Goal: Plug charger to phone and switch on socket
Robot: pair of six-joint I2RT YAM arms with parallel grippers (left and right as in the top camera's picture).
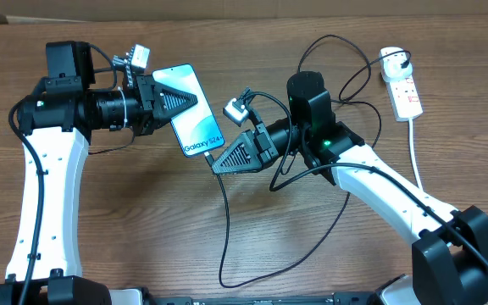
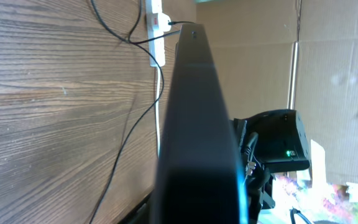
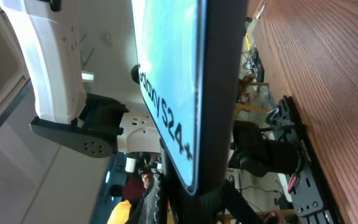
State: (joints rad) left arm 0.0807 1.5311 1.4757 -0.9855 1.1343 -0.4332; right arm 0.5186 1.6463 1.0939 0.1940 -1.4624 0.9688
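Near the front of the table (image 1: 125,229), the charger (image 1: 225,222) cable runs up to the right hand (image 1: 220,163), which is pinched shut on its tip end, right at the bottom edge of the phone (image 1: 195,127). The left hand (image 1: 179,98) is clamped on the phone's upper part. The socket (image 1: 406,93) sits way back on the right, well apart from both.

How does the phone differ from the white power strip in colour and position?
The phone has a light blue screen with a dark edge; the power strip is white with red marks. The phone is held off the table; the power strip lies flat on it. Both are rectangular.
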